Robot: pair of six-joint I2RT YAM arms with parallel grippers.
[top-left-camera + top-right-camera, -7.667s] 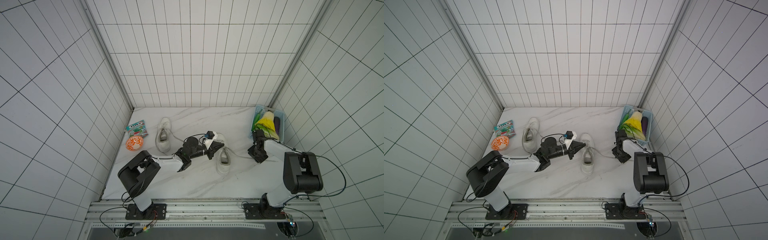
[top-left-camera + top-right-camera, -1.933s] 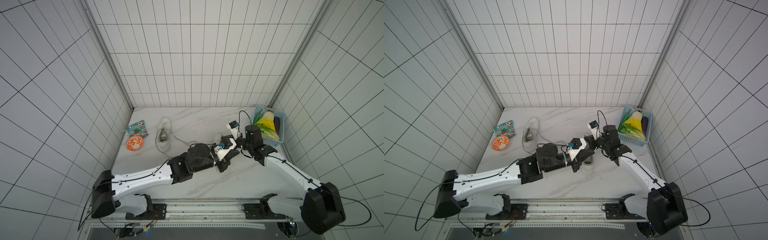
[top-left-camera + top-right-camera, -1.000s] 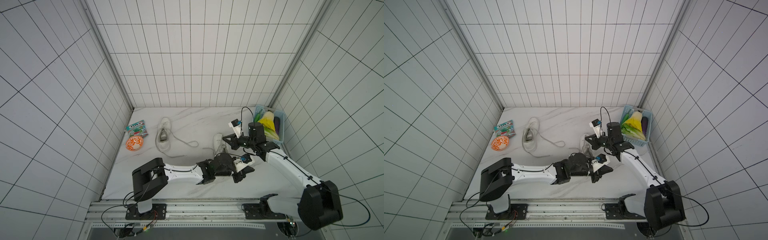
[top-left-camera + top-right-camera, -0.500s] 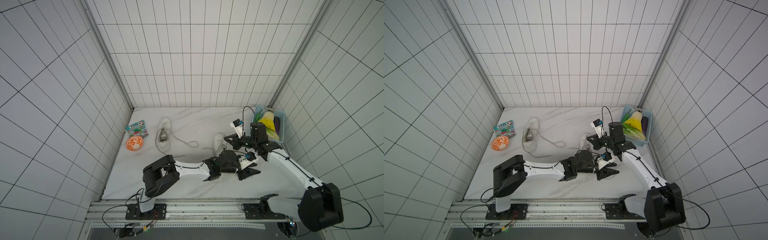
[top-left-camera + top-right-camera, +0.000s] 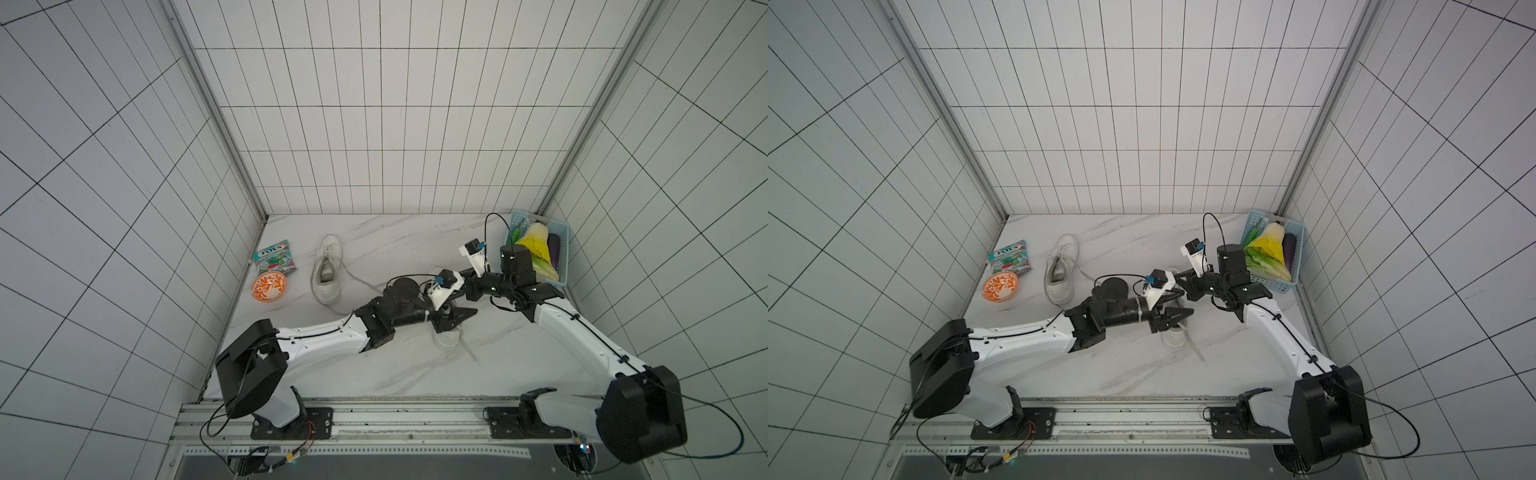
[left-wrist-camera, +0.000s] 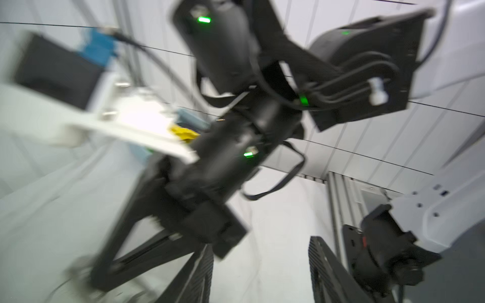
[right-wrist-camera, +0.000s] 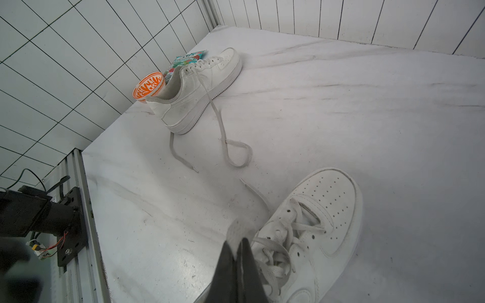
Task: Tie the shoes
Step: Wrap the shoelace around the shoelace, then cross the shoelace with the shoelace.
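Note:
Two white shoes stand on the marble table. One shoe [image 5: 328, 270] [image 5: 1061, 272] [image 7: 199, 86] is at the back left, its laces trailing loose. The other shoe [image 5: 446, 337] [image 5: 1173, 337] [image 7: 315, 230] lies mid-table under both grippers. My left gripper [image 5: 455, 318] [image 5: 1177, 318] [image 6: 259, 262] hovers over its heel end, open, with nothing between its fingers [image 6: 194, 275]. My right gripper [image 5: 459, 276] [image 5: 1177, 276] [image 7: 237, 251] is above its toe end, shut on a bit of its lace [image 7: 237, 228]. Another lace end [image 5: 467, 349] [image 5: 1196, 347] lies on the table by the heel.
A blue basket [image 5: 561, 249] [image 5: 1293, 249] of vegetables stands at the back right, close behind my right wrist. An orange patterned bowl [image 5: 269, 286] [image 7: 148, 86] and a snack packet [image 5: 274, 259] sit by the left wall. A metal rail [image 5: 374, 415] runs along the front edge.
My left gripper has opened and swung left and back, from the table right of the shoe to above its heel. The right gripper has shut and moved from beside the basket to over the shoe.

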